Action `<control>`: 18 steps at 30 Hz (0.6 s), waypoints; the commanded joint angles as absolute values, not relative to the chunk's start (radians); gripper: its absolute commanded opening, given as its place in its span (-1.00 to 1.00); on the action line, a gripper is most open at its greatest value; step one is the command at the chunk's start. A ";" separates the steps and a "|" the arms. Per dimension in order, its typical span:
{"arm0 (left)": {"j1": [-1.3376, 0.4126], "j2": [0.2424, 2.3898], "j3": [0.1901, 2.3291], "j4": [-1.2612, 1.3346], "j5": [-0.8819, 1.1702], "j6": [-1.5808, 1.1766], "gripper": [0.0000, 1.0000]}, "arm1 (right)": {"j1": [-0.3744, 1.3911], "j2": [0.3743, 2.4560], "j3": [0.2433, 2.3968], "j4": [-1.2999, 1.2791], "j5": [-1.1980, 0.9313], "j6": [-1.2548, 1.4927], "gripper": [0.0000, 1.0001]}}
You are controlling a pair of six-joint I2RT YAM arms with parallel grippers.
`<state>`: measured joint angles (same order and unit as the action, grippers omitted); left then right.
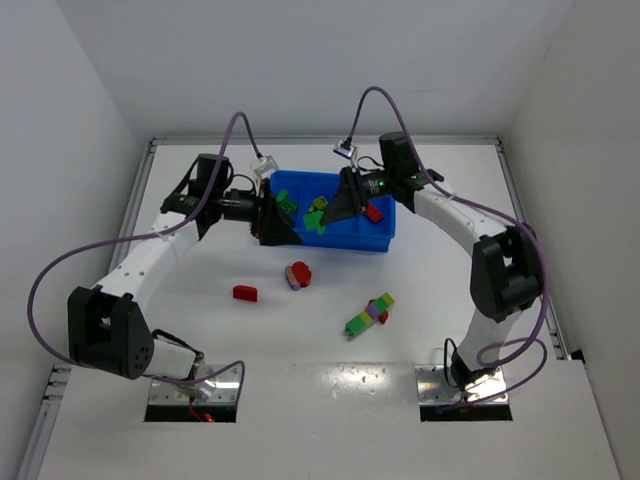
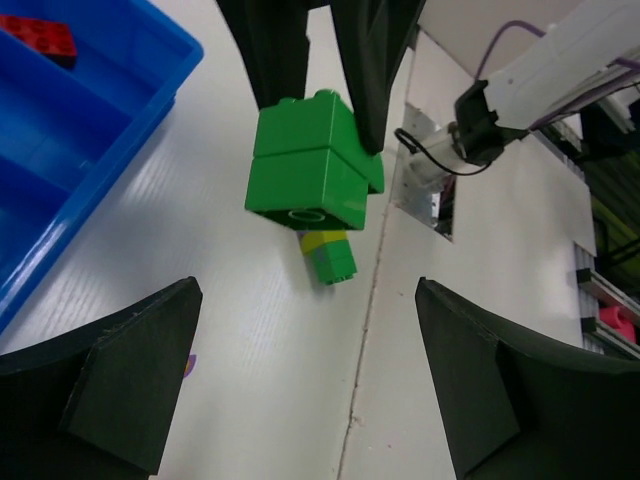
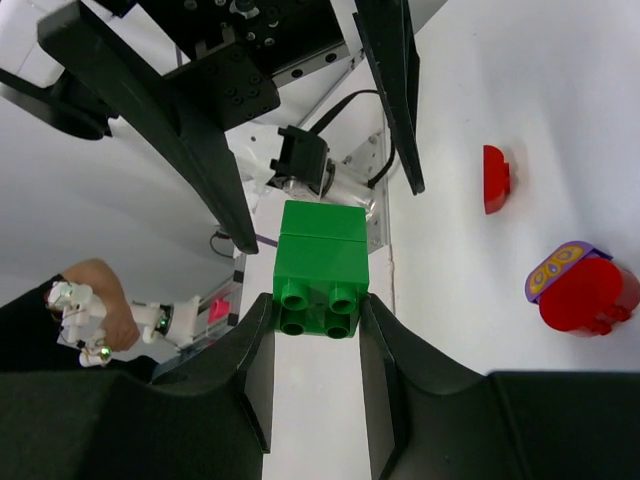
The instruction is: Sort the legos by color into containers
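Observation:
My right gripper is shut on a green stack of two legos, held in the air over the front of the blue tray. In the left wrist view the same green stack hangs between the right arm's black fingers. My left gripper faces it, open, with nothing between its fingers; seen from above, the left gripper is at the tray's left front corner. The tray's containers hold a red lego on the right and a green one on the left.
Loose on the white table in front of the tray lie a red brick, a red piece with a purple part and a multicolour stack. Both arm bases sit at the near edge.

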<state>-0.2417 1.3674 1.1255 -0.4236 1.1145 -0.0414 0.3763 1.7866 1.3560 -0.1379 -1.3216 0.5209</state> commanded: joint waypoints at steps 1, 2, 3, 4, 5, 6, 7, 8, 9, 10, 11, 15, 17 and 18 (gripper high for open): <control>-0.230 1.390 1.180 -0.407 1.235 -0.054 0.89 | 0.388 1.789 1.377 -0.089 -1.365 0.515 -0.95; -0.230 1.390 1.180 -0.407 1.247 -0.054 0.86 | 0.388 1.798 1.378 -0.089 -1.365 0.515 -0.95; -0.230 1.390 1.180 -0.407 1.247 -0.054 0.86 | 0.397 1.798 1.378 -0.089 -1.365 0.515 -0.95; -0.230 1.399 1.189 -0.407 1.247 -0.054 0.86 | 0.397 1.798 1.378 -0.089 -1.365 0.515 -0.95; -0.230 1.399 1.189 -0.407 1.247 -0.054 0.86 | 0.397 1.798 1.378 -0.089 -1.365 0.515 -0.95; -0.230 1.399 1.189 -0.407 1.247 -0.054 0.84 | 0.408 1.798 1.378 -0.098 -1.365 0.515 -0.95; -0.230 1.410 1.198 -0.407 1.247 -0.054 0.83 | 0.408 1.807 1.387 -0.098 -1.365 0.515 -0.95; -0.230 1.410 1.198 -0.407 1.247 -0.054 0.80 | 0.417 1.807 1.387 -0.098 -1.365 0.515 -0.95; -0.230 1.419 1.207 -0.407 1.247 -0.054 0.80 | 0.417 1.807 1.387 -0.098 -1.365 0.515 -0.95; -0.230 1.419 1.207 -0.407 1.247 -0.054 0.80 | 0.417 1.807 1.387 -0.098 -1.365 0.515 -0.95; -0.230 1.428 1.207 -0.407 1.247 -0.054 0.78 | 0.429 1.807 1.387 -0.098 -1.365 0.515 -0.95; -0.230 1.428 1.197 -0.397 1.226 -0.054 0.69 | 0.451 1.816 1.378 -0.098 -1.365 0.515 -0.95; -0.230 1.428 1.184 -0.397 1.226 -0.054 0.65 | 0.451 1.816 1.378 -0.098 -1.365 0.515 -0.95; -0.230 1.428 1.184 -0.388 1.215 -0.054 0.58 | 0.460 1.816 1.388 -0.098 -1.365 0.515 -0.95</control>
